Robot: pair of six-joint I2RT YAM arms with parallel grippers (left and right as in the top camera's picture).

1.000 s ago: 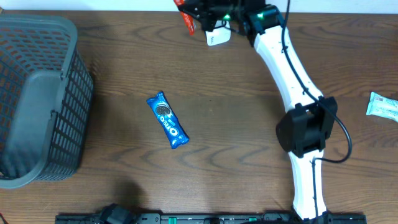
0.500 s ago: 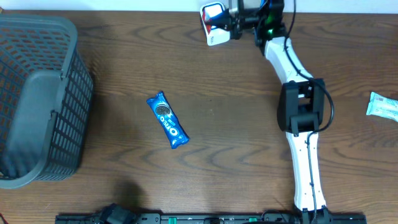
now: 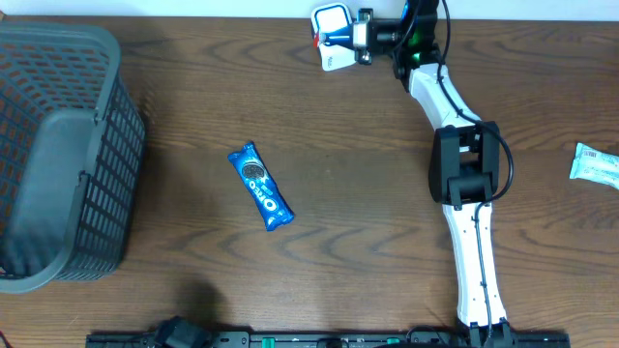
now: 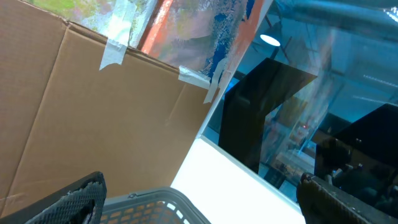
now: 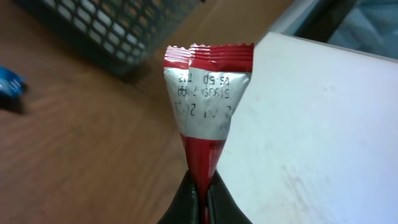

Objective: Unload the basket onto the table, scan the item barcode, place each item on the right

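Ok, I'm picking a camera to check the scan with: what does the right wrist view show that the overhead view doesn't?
Only the right wrist view: the silver crimped end of the red packet with printed code characters but no barcode bars, its lower end pinched in the shut right gripper. Only the overhead view: a pale packet near the picture's right edge and the whole right arm. Both: the grey basket, the blue Oreo pack and the wooden table.
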